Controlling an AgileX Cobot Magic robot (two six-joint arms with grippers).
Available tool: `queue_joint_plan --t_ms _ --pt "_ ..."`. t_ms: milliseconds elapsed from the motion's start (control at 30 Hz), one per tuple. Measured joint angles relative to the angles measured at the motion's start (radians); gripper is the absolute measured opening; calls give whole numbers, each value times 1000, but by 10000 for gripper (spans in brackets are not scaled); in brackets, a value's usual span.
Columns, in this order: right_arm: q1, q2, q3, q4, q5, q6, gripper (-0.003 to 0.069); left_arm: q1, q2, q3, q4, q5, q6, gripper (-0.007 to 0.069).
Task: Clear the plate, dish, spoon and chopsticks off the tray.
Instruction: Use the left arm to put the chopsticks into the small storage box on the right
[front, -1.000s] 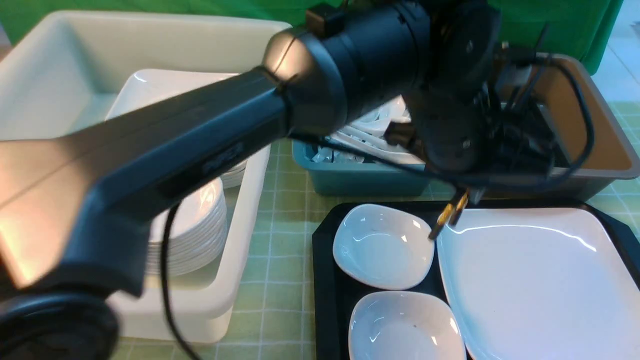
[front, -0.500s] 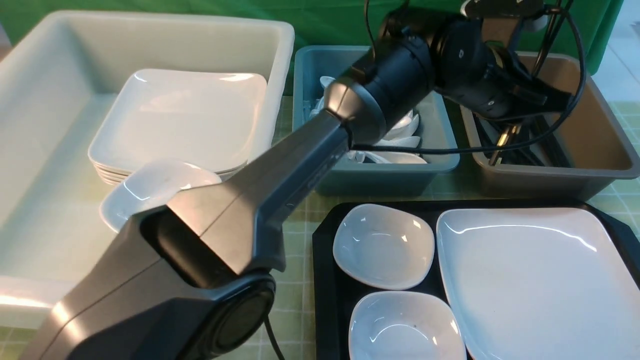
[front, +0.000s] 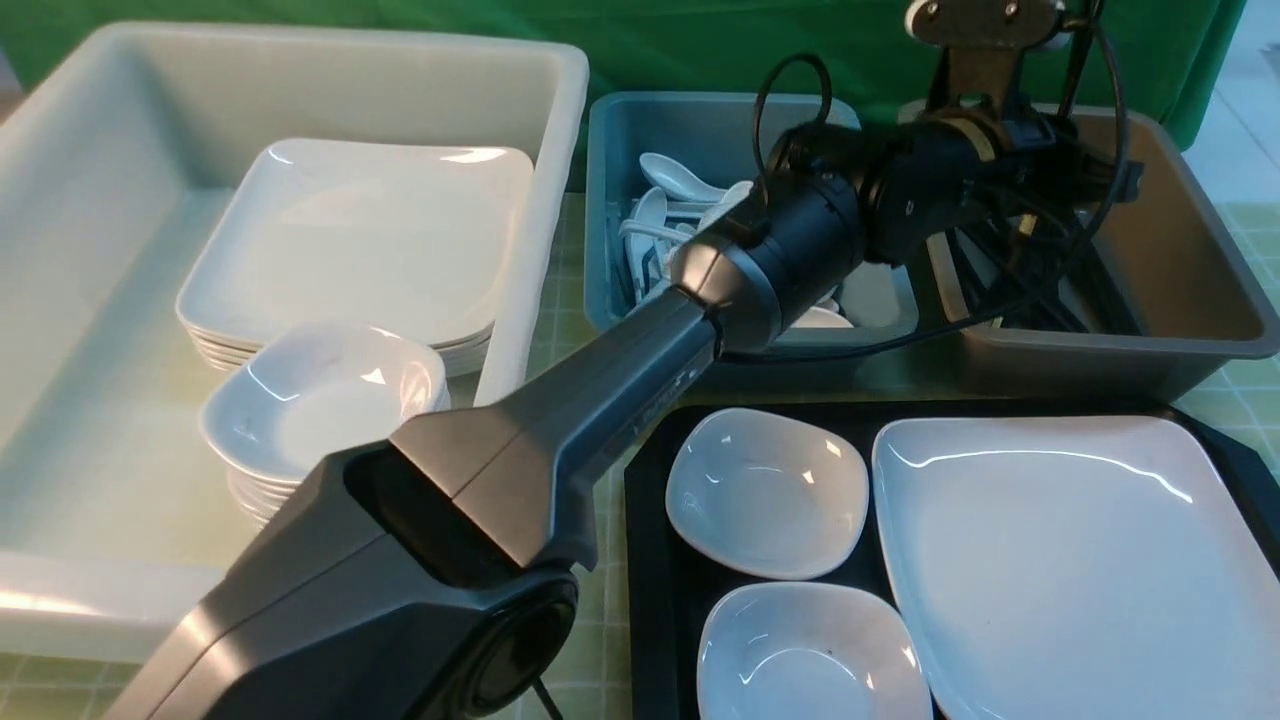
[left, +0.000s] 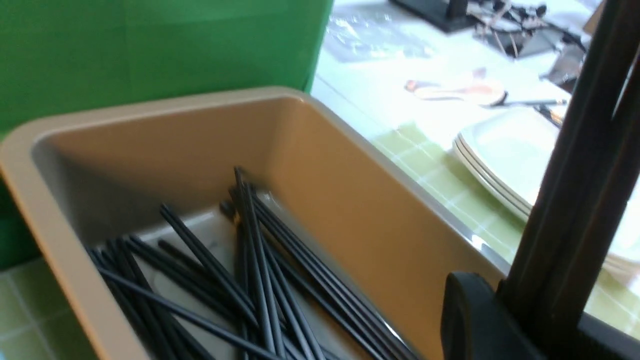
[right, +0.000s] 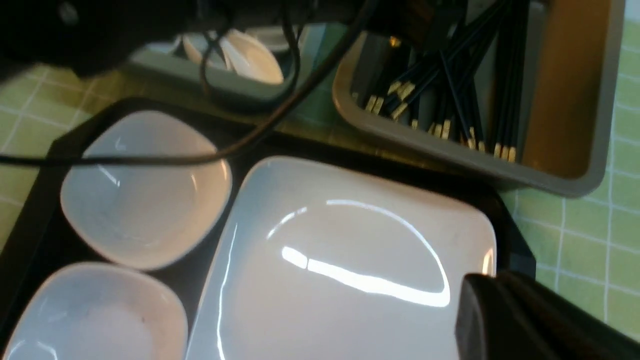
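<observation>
My left arm (front: 780, 250) reaches across to the brown bin (front: 1180, 300). Its left gripper (left: 500, 300) is shut on the chopsticks (left: 575, 175), which stick out of the jaws above the bin's floor. The large white plate (front: 1060, 570) lies on the right of the black tray (front: 645, 560), with two small white dishes (front: 767, 492) (front: 812, 655) to its left. My right gripper (right: 495, 320) is shut high above the table, clear of the plate. White spoons lie in the blue bin.
Several loose black sticks (left: 250, 280) lie in the brown bin. A blue bin (front: 610, 200) of white cutlery stands to its left. The white tub (front: 100, 200) at the left holds stacked plates (front: 360, 240) and stacked dishes (front: 320, 400). More plates (left: 505, 155) sit beyond the brown bin.
My left arm has swung from above the tray's back edge, back and to the right, carrying the chopsticks over the brown bin. The plate and dishes have not moved.
</observation>
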Motion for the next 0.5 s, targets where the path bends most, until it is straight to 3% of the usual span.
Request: queue_joint_plan --t_ms 333,500 --pt "0 0 0 0 -72 6 10 0 50 0 4 -41 7 34" --pt "0 0 0 0 -77 6 13 0 71 0 18 -9 8 156"
